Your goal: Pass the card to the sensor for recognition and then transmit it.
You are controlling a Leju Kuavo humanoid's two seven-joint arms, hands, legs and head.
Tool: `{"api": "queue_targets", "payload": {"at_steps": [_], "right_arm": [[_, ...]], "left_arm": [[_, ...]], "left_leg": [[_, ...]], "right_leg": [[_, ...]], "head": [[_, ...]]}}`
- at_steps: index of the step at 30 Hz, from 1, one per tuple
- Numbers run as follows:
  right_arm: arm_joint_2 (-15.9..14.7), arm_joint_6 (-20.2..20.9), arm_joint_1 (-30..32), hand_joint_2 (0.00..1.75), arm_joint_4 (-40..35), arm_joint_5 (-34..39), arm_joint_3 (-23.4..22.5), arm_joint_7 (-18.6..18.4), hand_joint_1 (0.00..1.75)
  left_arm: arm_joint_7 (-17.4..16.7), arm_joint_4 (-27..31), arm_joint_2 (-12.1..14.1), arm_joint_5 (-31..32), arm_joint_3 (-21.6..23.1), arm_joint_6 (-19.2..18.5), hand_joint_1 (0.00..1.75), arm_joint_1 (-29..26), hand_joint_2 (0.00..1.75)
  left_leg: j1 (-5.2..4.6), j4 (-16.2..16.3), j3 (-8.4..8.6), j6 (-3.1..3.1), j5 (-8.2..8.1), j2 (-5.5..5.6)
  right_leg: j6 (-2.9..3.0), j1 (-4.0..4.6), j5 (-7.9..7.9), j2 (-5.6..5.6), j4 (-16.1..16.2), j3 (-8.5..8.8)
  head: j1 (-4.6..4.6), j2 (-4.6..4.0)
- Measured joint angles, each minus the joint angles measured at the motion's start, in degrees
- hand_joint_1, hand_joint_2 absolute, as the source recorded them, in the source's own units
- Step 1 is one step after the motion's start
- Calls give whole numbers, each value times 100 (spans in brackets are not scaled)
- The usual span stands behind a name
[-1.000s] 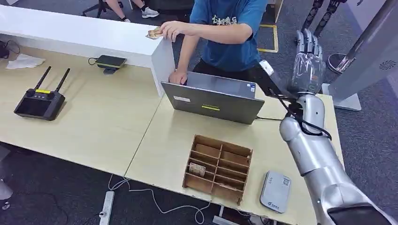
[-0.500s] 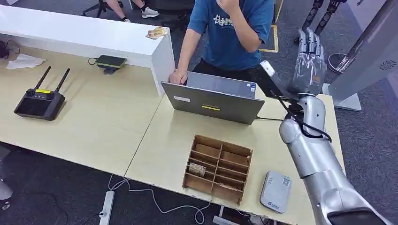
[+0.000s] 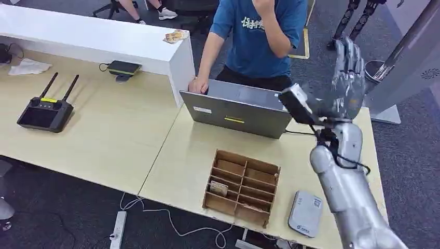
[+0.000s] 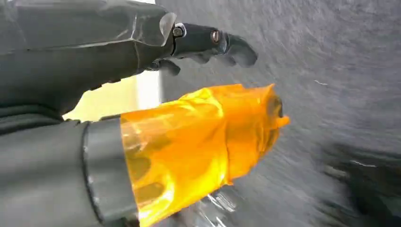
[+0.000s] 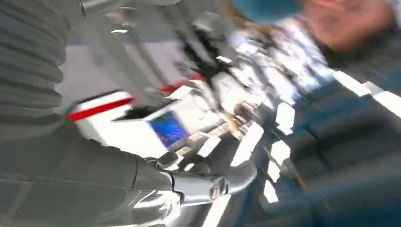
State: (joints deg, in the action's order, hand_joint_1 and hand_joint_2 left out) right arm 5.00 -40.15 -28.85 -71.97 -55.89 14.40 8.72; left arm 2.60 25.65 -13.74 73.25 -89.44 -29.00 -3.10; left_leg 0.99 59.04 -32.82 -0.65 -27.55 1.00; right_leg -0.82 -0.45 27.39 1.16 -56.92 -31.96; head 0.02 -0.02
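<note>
Right hand [image 3: 346, 78] is up high, fingers [image 3: 346, 49] straight & apart, holding nothing. Card [image 3: 174, 36] lies on white counter [image 3: 93, 36], far from fingers. Below them: tabletop [image 3: 129, 140] w/ laptop [image 3: 236, 111], wood tray [image 3: 241, 187]. Left hand [image 4: 142, 42] holds nothing, fingers loose over grey floor [image 4: 331, 71].

brown organizer [image 3: 242, 188], grey laptop [image 3: 236, 114], blue shirt [image 3: 262, 36]

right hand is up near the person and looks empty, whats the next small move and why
Probably lower the right hand back toward the wooden organizer. The hand is raised past the laptop with fingers spread and nothing in it, while a card lies in one compartment of the organizer and the sensor sits beside it.
</note>
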Motion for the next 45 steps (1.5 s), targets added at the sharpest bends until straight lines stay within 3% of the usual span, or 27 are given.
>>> {"api": "queue_targets", "payload": {"at_steps": [2,3,4,9,14,26,36,45], "right_arm": [[206,-18,1550,175,-1010,558,-378,1253,0],[269,-22,2163,175,-1420,790,-582,1729,0],[326,-22,2571,175,-1730,839,-748,1916,0],[361,-14,3361,175,-2525,564,-1033,1084,0],[335,-14,3497,175,-2695,573,-1046,824,0],[282,-11,3538,175,-2783,669,-1046,833,0],[453,-11,3967,175,-3204,330,-1053,1629,0],[499,-11,4262,175,-3248,20,-1042,1548,0]], "left_arm": [[2,121,-189,-77,2,-4,0,-69,0],[5,183,-296,-77,0,-2,0,-108,0],[5,261,-366,-71,-2,-26,0,-155,0],[-4,679,-510,-31,-2,-206,0,-170,0],[-15,886,-543,10,-2,-288,0,-170,0],[-13,1039,-550,45,-2,-350,0,-170,0],[-9,1050,-554,-18,-2,-275,0,-170,0],[-11,1050,-554,-151,-2,-260,0,-170,0]], "left_leg": [[9,-2,-2,9,-22,47],[8,-2,-15,2,-32,49],[4,-2,-21,6,-38,32],[-9,-2,-8,9,-53,-56],[-10,-2,1,10,-44,-73],[-11,-2,1,9,-42,-75],[-10,-3,0,8,-43,-74],[-12,-2,0,9,-42,-74]], "right_leg": [[-9,5,32,48,-2,40],[-12,1,35,49,-2,33],[-12,1,35,33,-2,19],[-12,-8,30,-50,-1,-2],[-8,-8,17,-62,-3,0],[-3,-8,14,-63,-4,-1],[-3,-8,15,-63,-4,-2],[-3,-9,15,-62,-4,2]], "head": [[-2,0],[2,0],[-5,0],[-4,0],[-5,0],[-5,0],[-5,0],[-2,0]]}}
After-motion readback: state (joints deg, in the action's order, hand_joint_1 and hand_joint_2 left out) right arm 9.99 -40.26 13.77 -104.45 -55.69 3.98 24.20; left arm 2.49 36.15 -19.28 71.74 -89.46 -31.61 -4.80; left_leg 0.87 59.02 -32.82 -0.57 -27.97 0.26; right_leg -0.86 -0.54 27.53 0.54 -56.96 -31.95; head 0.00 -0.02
